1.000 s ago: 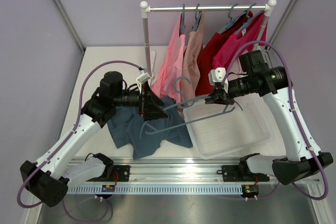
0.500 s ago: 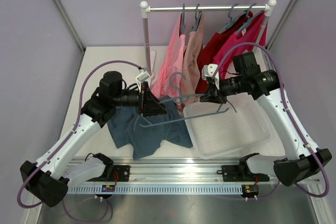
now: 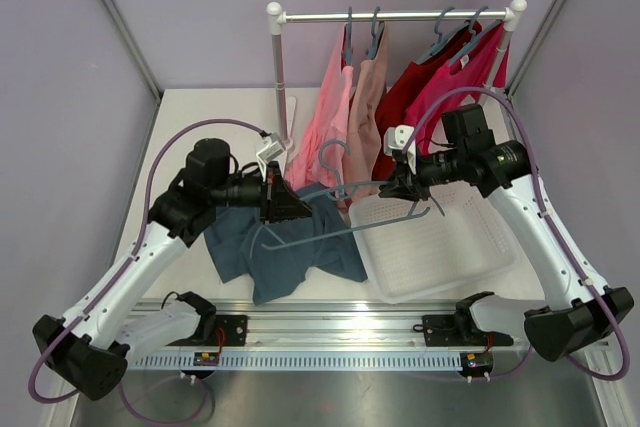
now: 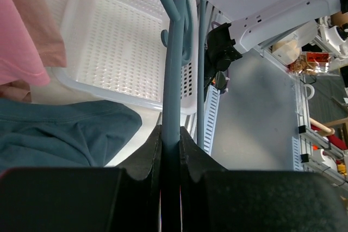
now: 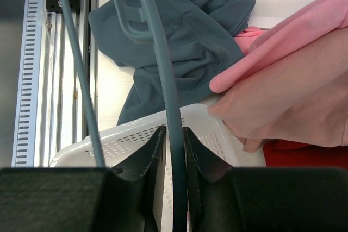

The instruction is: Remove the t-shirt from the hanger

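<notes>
4 hung garments (image 3: 325,117), 1 rack (image 3: 400,16), 1 teal t-shirt (image 3: 290,252), 1 loose hanger (image 4: 171,80), 1 white basket (image 3: 440,247), 2 arms (image 3: 120,277)

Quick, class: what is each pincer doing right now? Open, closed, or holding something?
Left pincer: closed on the hanger.
Right pincer: closed on the same hanger.

The slate-blue plastic hanger (image 4: 173,80) is showing plain against the dusty teal cotton t-shirt (image 3: 285,247). The white perforated plastic basket (image 3: 440,247) is flashing its grid of holes. Behind, a pink shirt (image 3: 325,117), peach shirt (image 3: 368,112), deep red shirt (image 3: 400,107) and magenta shirt (image 3: 445,87) are glowing.
</notes>
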`<state>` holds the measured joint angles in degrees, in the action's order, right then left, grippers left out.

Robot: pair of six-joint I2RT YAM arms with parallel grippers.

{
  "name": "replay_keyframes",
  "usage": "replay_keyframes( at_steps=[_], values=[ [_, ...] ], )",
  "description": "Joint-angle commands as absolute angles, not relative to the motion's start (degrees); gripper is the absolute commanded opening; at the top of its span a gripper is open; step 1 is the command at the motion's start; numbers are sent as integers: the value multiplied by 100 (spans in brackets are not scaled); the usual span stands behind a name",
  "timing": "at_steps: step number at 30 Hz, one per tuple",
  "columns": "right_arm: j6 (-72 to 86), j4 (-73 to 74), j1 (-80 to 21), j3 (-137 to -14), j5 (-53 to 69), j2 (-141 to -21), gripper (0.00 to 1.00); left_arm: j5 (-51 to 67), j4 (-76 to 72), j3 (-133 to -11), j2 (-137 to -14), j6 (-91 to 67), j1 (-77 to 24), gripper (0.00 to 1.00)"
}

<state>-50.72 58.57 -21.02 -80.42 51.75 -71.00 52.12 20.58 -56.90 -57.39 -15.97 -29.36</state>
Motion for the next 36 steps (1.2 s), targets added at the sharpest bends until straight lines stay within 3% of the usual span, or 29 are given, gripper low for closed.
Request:
replay_keyframes(
  at_steps=[1,3,7,8,10,11,19,23,30,36],
  values=[
    [-4992,5669,-2101,-7954,5150,-6821,26,4931,2354,-5968,-5380,-1117,-2918,0],
    [-4992,5651,-2101,-7910,5256,-6768,33,4747,2504,-5950,-5186,-872,-2918,0],
    [-4922,5651,-2101,-7884,5423,-6671,59,4378,2881,-5941,-4852,-563,-2927,0],
    [-4896,5651,-2109,-7910,5458,-6662,71,4281,2961,-5950,-4782,-510,-2927,0],
    [-4782,5695,-2083,-8006,5493,-6636,85,3912,3267,-6029,-4650,-352,-2927,0],
    [-4746,5808,-2066,-8190,5554,-6636,99,3659,3400,-6082,-4623,-247,-2927,0],
    [-3737,5398,-1091,-8658,5766,-6189,99,2515,4490,-6941,-3641,-61,-2927,0],
    [-2875,4423,-757,-7974,5134,-6029,99,1761,4570,-7338,-3226,-88,-2927,0],
    [-2260,3367,-220,-6813,5098,-5766,99,441,4255,-7190,-3225,-176,-2927,0],
    [-1987,2760,140,-6012,5765,-5625,99,-430,3736,-7005,-3585,-132,-2927,0]
  ],
)
